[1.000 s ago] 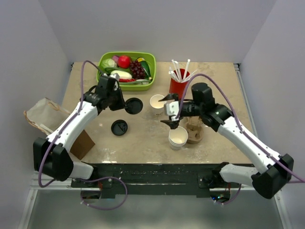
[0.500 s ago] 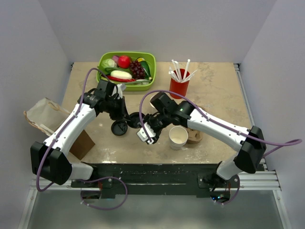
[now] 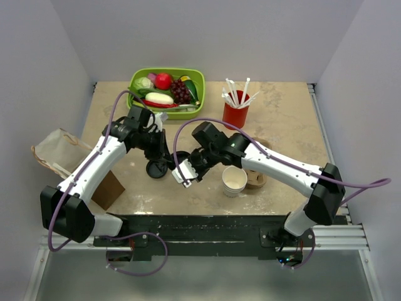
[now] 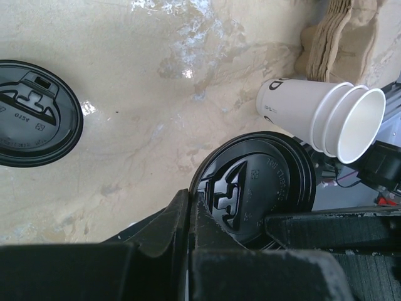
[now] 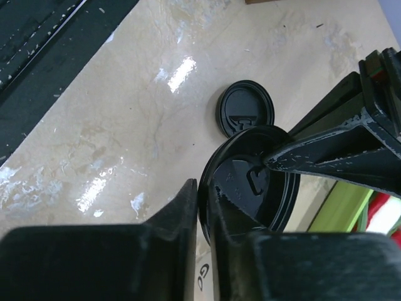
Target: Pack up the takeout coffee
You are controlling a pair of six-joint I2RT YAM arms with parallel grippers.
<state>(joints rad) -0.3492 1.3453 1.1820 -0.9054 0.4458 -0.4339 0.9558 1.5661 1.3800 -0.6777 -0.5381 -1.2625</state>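
Left gripper: clamped on the rim of the black lid, left of the stack of white cups.
Right gripper: closed on another part of that rim.
Black lid: held between both, above the counter.
Second lid: flat, farther left of the stack.
Takeout coffee: cup partly visible; cannot tell.

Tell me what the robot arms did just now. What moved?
The right fingers swung down and across to the black lid and closed on its rim. The left fingers kept their pinch on that lid, carrying it slightly nearer the arm bases. The stack of cups, the loose lid, red cup and green tray stayed put.
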